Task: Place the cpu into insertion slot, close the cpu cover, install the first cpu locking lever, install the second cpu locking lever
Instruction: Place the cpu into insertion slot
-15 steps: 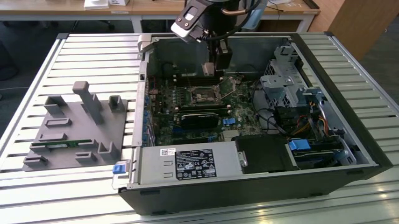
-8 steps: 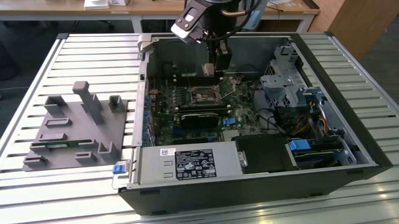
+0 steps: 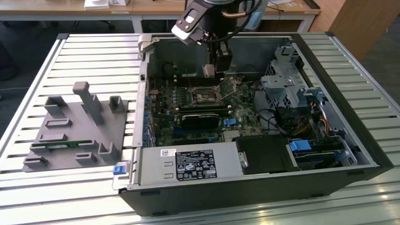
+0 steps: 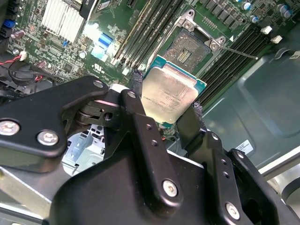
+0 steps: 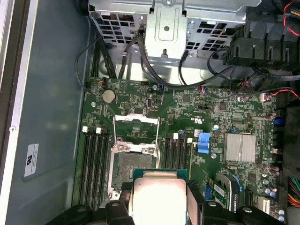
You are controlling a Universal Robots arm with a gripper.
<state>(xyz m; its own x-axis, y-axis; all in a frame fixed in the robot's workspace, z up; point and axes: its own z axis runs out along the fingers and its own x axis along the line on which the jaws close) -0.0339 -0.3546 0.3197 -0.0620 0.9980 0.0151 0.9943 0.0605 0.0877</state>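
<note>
Gripper [image 4: 167,98] pinched the cpu [image 4: 174,84] by opposite edges, its face print too faint to read, near the uncovered insertion slot [image 4: 187,49].

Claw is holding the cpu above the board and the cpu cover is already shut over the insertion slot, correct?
No. The claw holds the cpu above the board, but the cpu cover stands swung open, leaving the insertion slot bare; the first wrist view shows it.
</note>
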